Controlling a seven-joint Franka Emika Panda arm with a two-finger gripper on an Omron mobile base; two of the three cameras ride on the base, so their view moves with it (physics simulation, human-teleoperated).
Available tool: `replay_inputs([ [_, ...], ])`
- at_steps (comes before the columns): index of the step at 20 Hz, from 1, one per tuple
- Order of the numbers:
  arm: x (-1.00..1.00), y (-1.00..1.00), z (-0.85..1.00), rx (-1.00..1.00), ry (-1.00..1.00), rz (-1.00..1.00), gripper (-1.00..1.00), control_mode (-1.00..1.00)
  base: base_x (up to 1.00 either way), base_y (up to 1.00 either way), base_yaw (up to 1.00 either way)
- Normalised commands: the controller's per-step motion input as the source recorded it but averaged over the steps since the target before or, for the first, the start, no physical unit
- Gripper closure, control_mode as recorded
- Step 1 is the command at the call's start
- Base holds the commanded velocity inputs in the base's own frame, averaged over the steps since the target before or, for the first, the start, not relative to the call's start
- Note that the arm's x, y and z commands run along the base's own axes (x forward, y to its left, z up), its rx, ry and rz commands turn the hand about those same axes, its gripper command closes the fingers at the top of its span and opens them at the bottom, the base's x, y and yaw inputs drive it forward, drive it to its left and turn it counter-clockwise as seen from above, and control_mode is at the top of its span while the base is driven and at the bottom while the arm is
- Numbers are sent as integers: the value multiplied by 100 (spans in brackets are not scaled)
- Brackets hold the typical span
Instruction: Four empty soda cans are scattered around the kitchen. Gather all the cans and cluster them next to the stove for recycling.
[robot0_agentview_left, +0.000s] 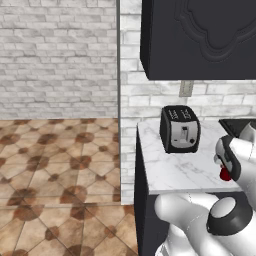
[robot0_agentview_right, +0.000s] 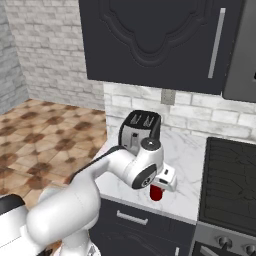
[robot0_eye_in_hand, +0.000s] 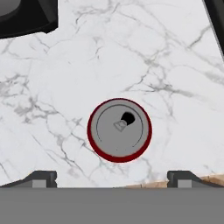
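The white arm (robot0_agentview_right: 100, 180) bends low over the marble counter (robot0_eye_in_hand: 52, 87), between the toaster (robot0_agentview_right: 137, 130) and the stove (robot0_agentview_right: 232, 175), so its gripper (robot0_eye_in_hand: 111, 177) hangs jaws spread wide, holding nothing, directly above an upright soda can (robot0_eye_in_hand: 119, 130) near the counter's front edge, apparently lined up for a top-down grasp
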Motion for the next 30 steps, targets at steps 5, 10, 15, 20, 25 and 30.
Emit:
replay_inputs([
  [5, 11, -5, -14, 0, 0, 0, -100, -100, 0, 0, 0],
  [10, 10, 0, -12, 0, 0, 0, -100, -100, 0, 0, 0],
  [15, 10, -3, -12, 0, 0, 0, -100, -100, 0, 0, 0],
  [20, 10, -4, -12, 0, 0, 0, -100, -100, 0, 0, 0],
  [25, 11, -7, -11, 0, 0, 0, -100, -100, 0, 0, 0],
  [30, 2, -17, -3, 0, 0, -3, 100, -100, 0, 0, 0],
])
